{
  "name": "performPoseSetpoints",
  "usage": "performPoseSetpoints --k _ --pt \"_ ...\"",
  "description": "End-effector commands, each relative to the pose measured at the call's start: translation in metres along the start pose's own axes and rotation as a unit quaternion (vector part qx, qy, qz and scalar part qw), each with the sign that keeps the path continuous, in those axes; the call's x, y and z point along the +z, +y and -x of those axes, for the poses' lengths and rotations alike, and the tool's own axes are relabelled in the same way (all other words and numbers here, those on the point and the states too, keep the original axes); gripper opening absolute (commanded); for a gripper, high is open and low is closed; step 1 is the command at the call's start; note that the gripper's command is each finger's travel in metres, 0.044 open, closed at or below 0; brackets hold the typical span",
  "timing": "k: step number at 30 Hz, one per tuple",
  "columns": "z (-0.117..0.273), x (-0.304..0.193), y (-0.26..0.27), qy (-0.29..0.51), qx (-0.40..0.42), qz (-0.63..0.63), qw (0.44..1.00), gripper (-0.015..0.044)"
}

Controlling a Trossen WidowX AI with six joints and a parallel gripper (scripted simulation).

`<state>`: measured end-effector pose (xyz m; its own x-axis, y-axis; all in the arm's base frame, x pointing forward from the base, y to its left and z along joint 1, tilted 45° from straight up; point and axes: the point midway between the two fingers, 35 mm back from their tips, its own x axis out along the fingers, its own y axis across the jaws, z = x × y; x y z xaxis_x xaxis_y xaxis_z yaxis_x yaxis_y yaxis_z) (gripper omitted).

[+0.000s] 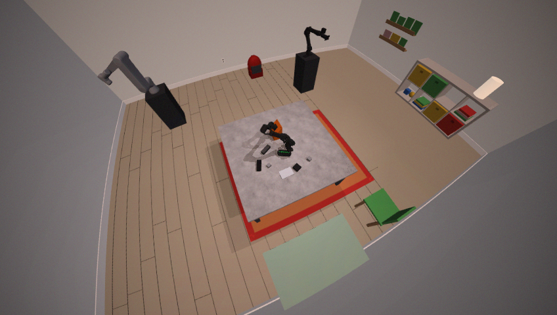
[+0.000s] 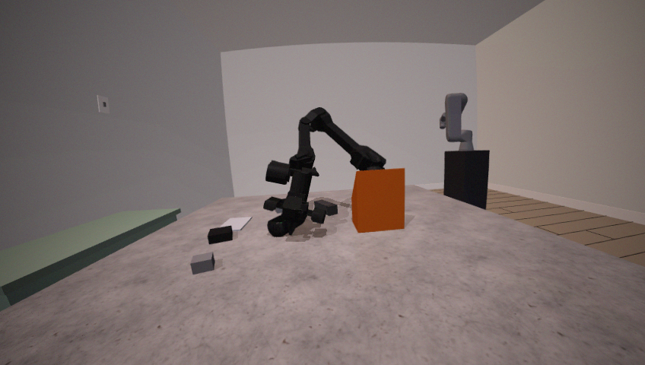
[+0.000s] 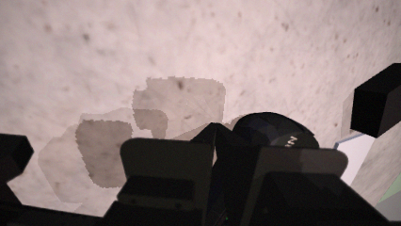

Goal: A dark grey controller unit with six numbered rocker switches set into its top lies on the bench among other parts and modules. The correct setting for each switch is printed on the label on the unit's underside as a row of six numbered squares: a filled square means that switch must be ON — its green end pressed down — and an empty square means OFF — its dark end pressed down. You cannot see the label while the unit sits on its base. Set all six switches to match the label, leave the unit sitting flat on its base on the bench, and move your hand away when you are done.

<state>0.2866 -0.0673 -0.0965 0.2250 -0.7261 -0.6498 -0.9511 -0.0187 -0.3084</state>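
Over the controller unit (image 1: 284, 153) (image 2: 277, 226) (image 3: 275, 129), the pincer (image 1: 289, 149) (image 2: 289, 230) (image 3: 215, 127) points steeply downward, its fingers closed together.

Arm arched over | claw (image 1: 288, 149) (image 2: 289, 231) (image 3: 215, 127) pointing down | fingers shut (tips together)
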Motion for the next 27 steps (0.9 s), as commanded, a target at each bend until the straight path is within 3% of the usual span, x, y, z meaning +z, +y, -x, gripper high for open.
performPoseSetpoints --k 1,4,10,19,27 --pt "-0.004 -0.003 -0.014 0.004 -0.005 -0.011 1.000 0.0000" --pt "0.007 0.001 0.002 -0.002 0.000 0.000 1.000 0.0000" --pt "0.065 0.000 0.036 0.002 -0.004 -0.011 1.000 0.0000" --pt "0.066 0.000 0.033 0.006 -0.004 -0.024 1.000 0.0000" --pt "0.053 0.010 -0.011 0.054 -0.006 -0.182 0.982 0.0000"
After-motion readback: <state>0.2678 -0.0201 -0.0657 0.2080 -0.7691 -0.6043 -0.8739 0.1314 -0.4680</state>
